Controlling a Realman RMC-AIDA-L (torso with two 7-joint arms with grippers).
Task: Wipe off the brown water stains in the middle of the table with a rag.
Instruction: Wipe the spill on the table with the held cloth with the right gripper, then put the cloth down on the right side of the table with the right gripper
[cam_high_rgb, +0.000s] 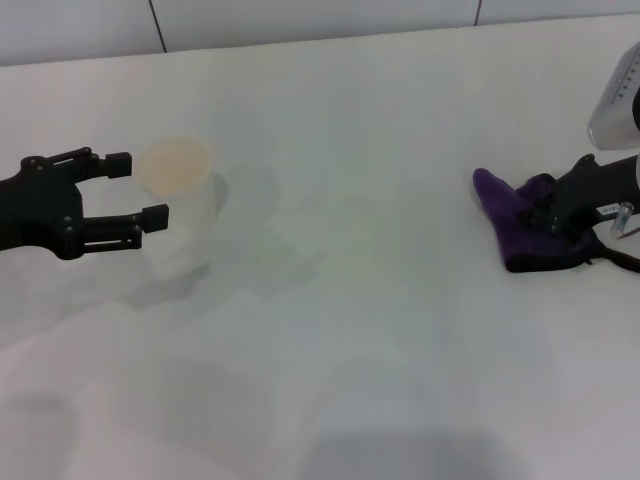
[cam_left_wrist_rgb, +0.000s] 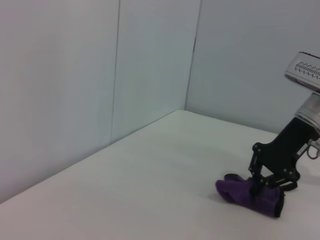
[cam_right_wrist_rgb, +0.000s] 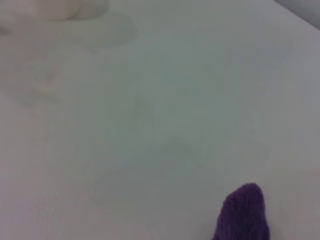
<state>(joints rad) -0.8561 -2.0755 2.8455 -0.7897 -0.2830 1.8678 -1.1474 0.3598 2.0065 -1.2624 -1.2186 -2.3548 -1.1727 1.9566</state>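
The rag (cam_high_rgb: 525, 225) is seen bunched on the right side of the table (cam_high_rgb: 400, 330), pinched between the fingers of the right gripper (cam_high_rgb: 552, 215), with one purple corner sticking out toward the table's middle. On the left, the left gripper (cam_high_rgb: 135, 190) is held with fingers spread apart, just beside a white paper cup (cam_high_rgb: 182, 205). No brown stain can be made out.

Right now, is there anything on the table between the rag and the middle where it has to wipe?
Nothing visible blocks it. The right gripper is down on the rag at the table's right side, and the surface toward the middle is bare. The paper cup stands beyond, by the open left gripper. No brown stain shows.
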